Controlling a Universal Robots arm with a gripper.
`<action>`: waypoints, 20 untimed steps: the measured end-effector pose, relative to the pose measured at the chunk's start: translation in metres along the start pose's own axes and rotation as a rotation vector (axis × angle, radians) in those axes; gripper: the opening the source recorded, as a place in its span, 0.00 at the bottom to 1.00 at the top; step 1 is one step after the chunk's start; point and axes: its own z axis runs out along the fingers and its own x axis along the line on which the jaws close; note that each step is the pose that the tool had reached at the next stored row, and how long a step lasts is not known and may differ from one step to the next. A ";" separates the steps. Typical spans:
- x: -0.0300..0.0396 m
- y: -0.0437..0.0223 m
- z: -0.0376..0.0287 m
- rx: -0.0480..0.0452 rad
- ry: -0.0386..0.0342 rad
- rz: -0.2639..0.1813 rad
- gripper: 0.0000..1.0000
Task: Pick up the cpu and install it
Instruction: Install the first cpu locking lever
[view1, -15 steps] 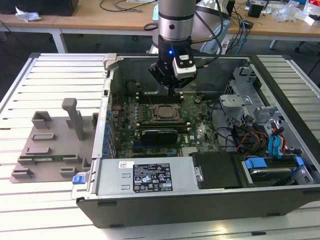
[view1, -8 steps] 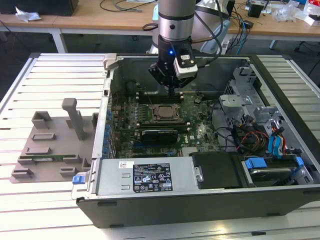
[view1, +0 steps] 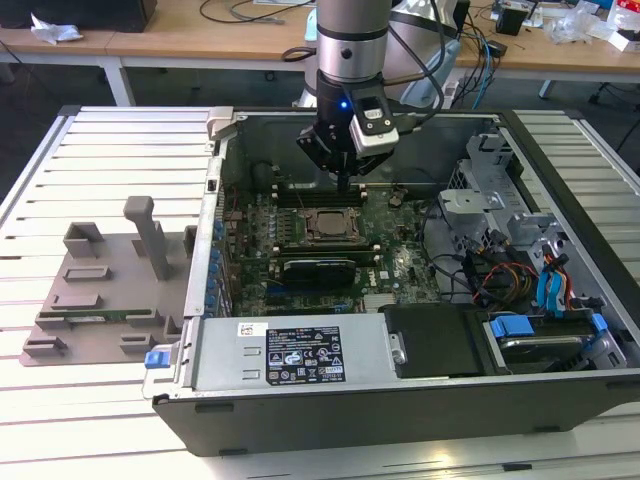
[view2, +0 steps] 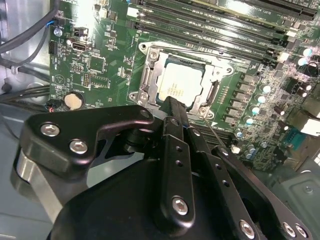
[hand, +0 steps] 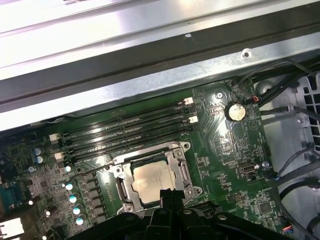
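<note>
Silver-topped, the cpu (view2: 179, 86) is lying in the socket (hand: 152, 180) at the motherboard's (view1: 400, 262) middle, inside the computer case (view1: 400, 400). The hand (view2: 172, 107) is hovering just over its edge, fingers pressed together, gripping nothing. Checking that the chip is sitting flat and square looks wise.
</note>
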 end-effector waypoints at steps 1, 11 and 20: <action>0.0000 0.0000 0.0000 -0.0001 -0.0002 -0.003 0.11; 0.0000 0.0000 0.0000 -0.0021 -0.0024 -0.067 0.11; 0.0000 0.0000 0.0000 -0.0018 -0.0047 -0.121 0.11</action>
